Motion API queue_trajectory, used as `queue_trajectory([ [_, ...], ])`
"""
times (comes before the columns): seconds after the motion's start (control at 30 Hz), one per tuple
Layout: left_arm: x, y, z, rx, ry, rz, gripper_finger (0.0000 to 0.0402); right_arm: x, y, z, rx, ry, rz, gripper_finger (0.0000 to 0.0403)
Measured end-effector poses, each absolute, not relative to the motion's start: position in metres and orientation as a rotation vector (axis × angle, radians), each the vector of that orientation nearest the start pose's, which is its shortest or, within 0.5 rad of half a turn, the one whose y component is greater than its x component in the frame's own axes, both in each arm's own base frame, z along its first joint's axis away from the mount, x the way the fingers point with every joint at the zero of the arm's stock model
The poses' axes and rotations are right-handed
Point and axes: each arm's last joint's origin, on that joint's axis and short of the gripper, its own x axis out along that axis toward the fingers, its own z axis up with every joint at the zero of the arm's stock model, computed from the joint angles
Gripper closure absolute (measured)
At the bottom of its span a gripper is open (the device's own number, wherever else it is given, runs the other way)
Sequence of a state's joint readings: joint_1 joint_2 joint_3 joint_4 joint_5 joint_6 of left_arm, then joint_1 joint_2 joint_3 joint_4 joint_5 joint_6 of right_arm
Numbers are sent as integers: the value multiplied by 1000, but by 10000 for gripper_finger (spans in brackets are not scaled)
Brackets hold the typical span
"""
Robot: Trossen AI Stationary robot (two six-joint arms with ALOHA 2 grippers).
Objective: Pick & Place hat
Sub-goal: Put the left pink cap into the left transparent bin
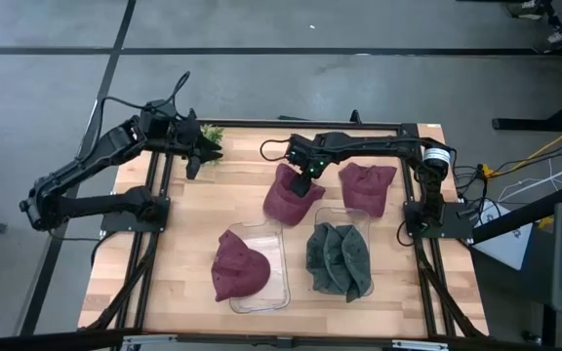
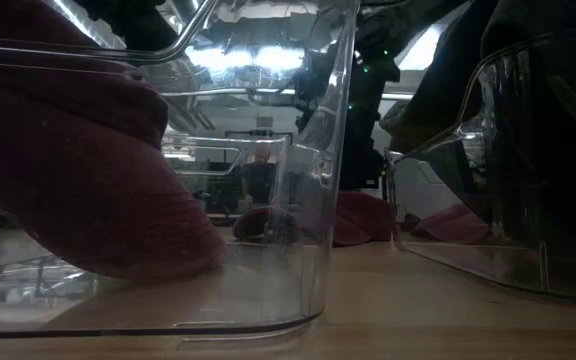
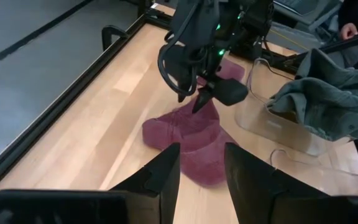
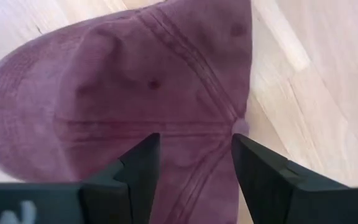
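Your right hand (image 1: 309,174) reaches toward the bench's middle, its 2 fingers parted; your left hand (image 1: 200,154) waits far-left, fingers apart.

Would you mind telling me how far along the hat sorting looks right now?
Done: one maroon cap lies in the left clear bin, and green caps fill the right clear bin. In hand: the right gripper hangs open over a second maroon cap on the table. Left: a third maroon cap is untouched. The left gripper waits at the far edge.
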State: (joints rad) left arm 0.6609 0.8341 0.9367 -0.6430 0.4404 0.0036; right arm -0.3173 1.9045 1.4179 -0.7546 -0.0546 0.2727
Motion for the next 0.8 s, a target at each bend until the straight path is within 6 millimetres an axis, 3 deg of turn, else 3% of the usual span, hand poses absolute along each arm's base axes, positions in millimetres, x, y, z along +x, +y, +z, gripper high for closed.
queue_trajectory([
  [0.37,135,89,335,-280,462,214,285,361,-132,180,402,1151,-391,205],
  [0.8,135,89,335,-299,460,218,286,374,-137,124,396,1250,-308,205],
])
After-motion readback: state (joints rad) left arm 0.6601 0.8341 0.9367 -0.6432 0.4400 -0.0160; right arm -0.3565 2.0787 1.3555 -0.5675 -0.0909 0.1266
